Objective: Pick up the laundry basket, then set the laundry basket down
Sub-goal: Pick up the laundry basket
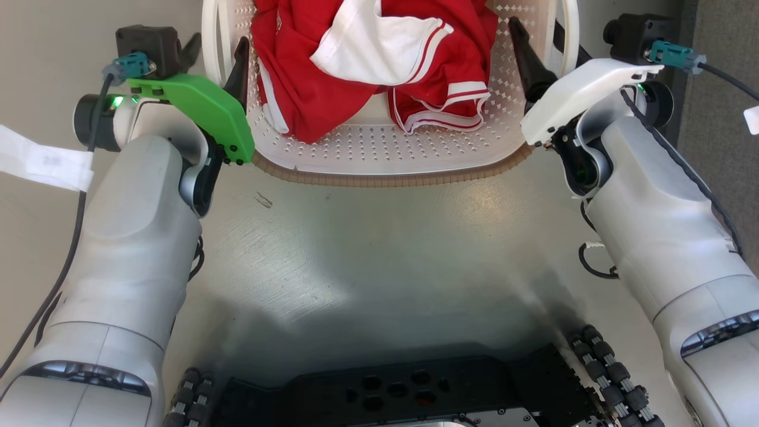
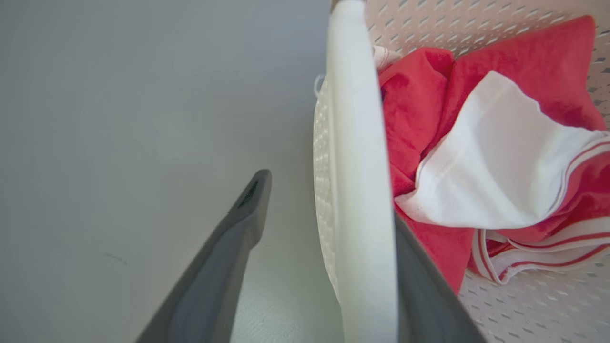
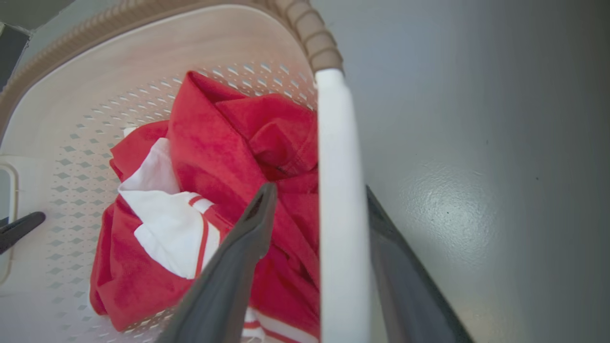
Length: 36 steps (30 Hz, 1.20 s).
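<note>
The laundry basket [image 1: 379, 177], cream-white and perforated with a brown woven-look rim, sits at the top centre on the grey floor and holds a red and white garment [image 1: 308, 95]. My left gripper [image 1: 218, 47] is open, its dark fingers straddling the basket's left white handle [image 2: 355, 143]. A gap shows between the outer finger [image 2: 248, 214] and the handle. My right gripper [image 1: 536, 29] is open too, straddling the right handle [image 3: 336, 166], with its inner finger [image 3: 252, 224] over the garment inside. Whether the basket rests on the floor I cannot tell.
My black wheeled base [image 1: 403, 391] lies at the bottom, close before the basket. A white paper tag [image 1: 41, 163] hangs at the left by a cable. Darker flooring [image 1: 717, 101] borders the far right. Bare grey floor [image 1: 367, 249] lies between base and basket.
</note>
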Available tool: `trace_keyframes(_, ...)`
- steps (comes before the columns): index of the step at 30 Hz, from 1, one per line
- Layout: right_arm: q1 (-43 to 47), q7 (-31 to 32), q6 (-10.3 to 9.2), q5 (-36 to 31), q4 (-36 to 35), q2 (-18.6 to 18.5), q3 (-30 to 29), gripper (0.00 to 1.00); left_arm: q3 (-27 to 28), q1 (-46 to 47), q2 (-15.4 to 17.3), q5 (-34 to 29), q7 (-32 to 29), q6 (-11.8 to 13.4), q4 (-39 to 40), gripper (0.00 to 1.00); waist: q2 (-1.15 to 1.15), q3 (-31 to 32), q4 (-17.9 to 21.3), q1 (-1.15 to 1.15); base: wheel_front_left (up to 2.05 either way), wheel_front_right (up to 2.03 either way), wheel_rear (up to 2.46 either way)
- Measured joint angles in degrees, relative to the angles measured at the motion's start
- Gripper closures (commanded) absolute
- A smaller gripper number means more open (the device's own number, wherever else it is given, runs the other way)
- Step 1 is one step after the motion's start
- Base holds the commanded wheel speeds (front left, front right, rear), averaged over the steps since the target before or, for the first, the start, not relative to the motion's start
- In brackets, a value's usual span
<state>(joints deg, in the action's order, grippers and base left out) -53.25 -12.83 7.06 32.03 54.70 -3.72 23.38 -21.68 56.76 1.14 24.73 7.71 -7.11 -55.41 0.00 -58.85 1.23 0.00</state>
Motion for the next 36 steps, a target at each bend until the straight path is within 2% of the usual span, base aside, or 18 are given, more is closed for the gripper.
trace_keyframes(1,-0.2,0.0,0.00,0.3,0.3,0.0,0.3,0.58,-0.4,0.0,0.0,0.4,0.0,0.0,-0.2,0.51,0.00,0.0,0.0,0.00,0.00,0.00,0.00)
trace_keyframes(2,-0.4,0.0,-0.01,0.4,0.4,0.0,0.6,0.84,-0.6,0.1,0.0,0.7,0.0,0.0,-0.4,0.66,0.00,0.0,0.0,0.00,0.00,0.00,0.00)
trace_keyframes(3,-0.5,0.0,-0.01,0.5,0.7,-0.1,0.8,1.00,-0.8,0.2,0.0,1.0,0.1,0.0,-0.6,1.00,0.00,0.0,0.0,0.00,0.00,0.00,0.00)
trace_keyframes(20,-0.9,-0.6,-0.16,4.3,3.8,0.1,4.9,1.00,-4.5,0.7,-0.3,6.0,2.0,-0.2,-3.9,1.00,0.00,3.4,0.1,0.00,0.00,0.00,0.00)
trace_keyframes(29,1.1,-0.7,-0.14,7.0,5.8,0.1,8.0,1.00,-7.9,-2.5,-0.3,9.5,2.3,-0.2,-5.8,1.00,0.00,9.1,0.2,0.00,0.00,0.00,0.00)
trace_keyframes(36,3.0,0.1,-0.12,9.1,7.1,0.2,10.2,1.00,-10.2,-4.9,-0.3,11.8,0.2,-0.2,-6.7,1.00,0.00,14.4,0.1,0.00,0.00,0.00,0.00)
